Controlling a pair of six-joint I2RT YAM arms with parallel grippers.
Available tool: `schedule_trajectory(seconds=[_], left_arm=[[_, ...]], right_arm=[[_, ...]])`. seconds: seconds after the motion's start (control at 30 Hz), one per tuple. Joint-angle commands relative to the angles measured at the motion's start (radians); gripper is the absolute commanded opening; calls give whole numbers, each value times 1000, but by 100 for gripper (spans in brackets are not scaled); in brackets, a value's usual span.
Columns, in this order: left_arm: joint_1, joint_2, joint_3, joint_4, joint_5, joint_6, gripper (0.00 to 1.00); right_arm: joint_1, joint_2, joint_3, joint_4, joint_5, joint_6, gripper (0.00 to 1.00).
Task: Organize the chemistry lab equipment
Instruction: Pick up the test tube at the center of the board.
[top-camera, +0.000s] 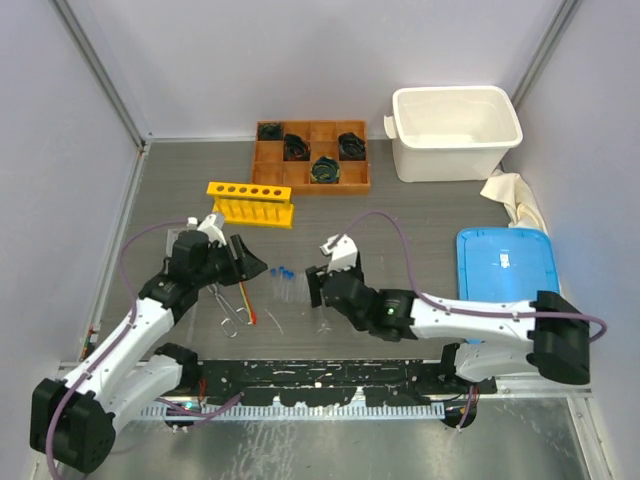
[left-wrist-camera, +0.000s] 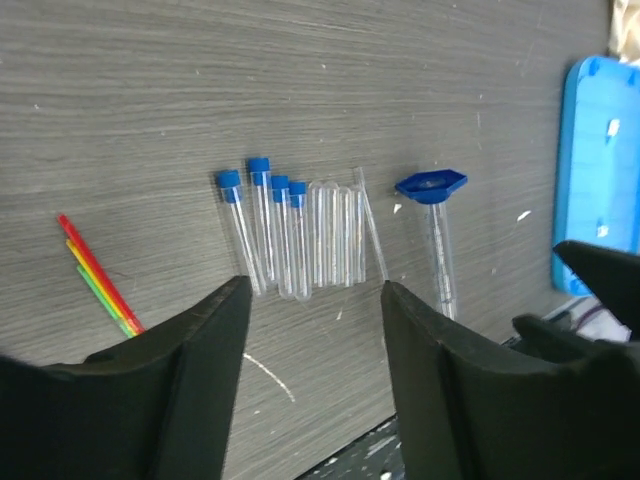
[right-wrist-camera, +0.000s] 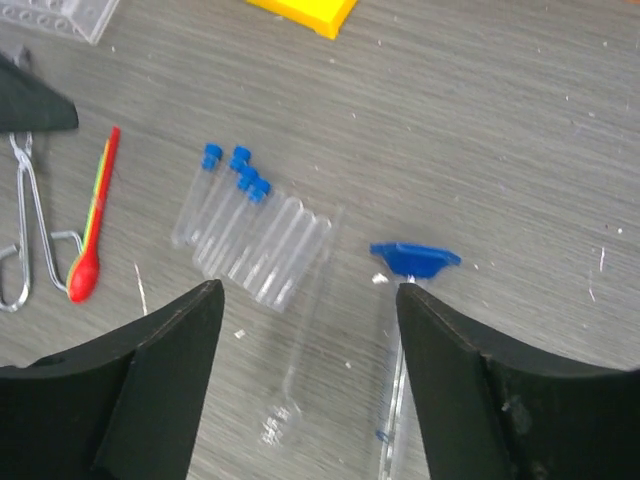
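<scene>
Between the left gripper and right gripper, both wide and empty, small clear blue-capped test tubes lay loose; the yellow six-hole plastic rack stood unfilled; sorting looked barely begun.

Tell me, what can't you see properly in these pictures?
Right wrist view: metal tongs run off the left edge.
Left wrist view: the striped stick has its lower end behind the left gripper.
Top view: dark things in the wooden tray are too small to identify.

Grey woodgrain table; pale lavender walls; metal corner struts; even light.
</scene>
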Motion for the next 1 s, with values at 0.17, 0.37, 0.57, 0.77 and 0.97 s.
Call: schedule_trajectory(seconds=[0.17,0.37,0.57,0.77,0.97], left_arm=[[-118,-67,74,-144,-188,87,43],[-206,-31,74,-168,-261,76,41],[-291,-15,55,-126,-300,60,40],[-336,10,62,-107,-319,61,40],[-358,34,69,-101,-321,61,39]], right_arm=[[-52,221,266,-119,12,55,60],[-139,242,225,-65,-152,119,47],[-191,286,222,-28,-306,112,45],[-215,346,238,-22,-407,117,40],[-244,399,236,-18,-439,133,32]])
